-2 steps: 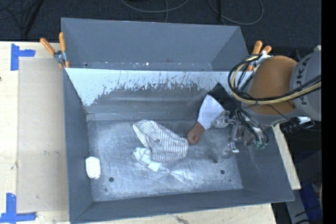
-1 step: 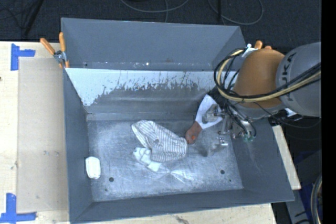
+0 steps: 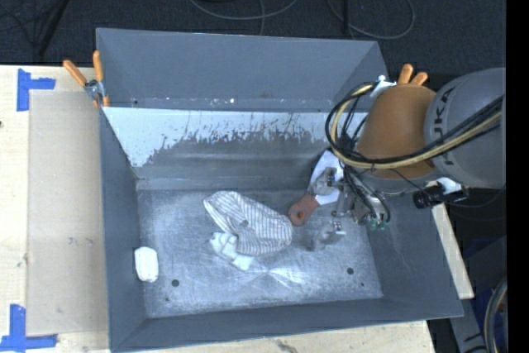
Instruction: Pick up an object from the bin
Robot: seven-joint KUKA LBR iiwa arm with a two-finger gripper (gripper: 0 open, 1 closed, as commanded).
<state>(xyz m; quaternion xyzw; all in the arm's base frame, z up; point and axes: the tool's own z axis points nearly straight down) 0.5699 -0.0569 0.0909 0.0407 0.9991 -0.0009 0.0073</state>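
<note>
In the camera view the arm comes into the grey metal bin (image 3: 240,78) from the right, its wrist under an orange cover (image 3: 397,128) ringed by looped black and yellow cables (image 3: 337,132). The gripper (image 3: 329,234) hangs low over the bin floor, just to the right of the striped cloth (image 3: 252,223), a crumpled grey-and-white bundle lying near the middle of the floor. Whether the gripper is released or clenched cannot be told from here. A small reddish-brown piece (image 3: 302,210), short and slightly tilted, sits at the cloth's upper right edge, between the cloth and the gripper. It is close against the gripper's left side, and it is unclear whether the two touch or whether the piece is grasped. A small white crumpled scrap (image 3: 227,248) lies against the cloth's lower left edge. A thin clear plastic film (image 3: 285,270) lies flat just below and to the right of the cloth. A small white rounded block (image 3: 146,264) rests well to the left of the cloth, near the bin's lower left corner.
</note>
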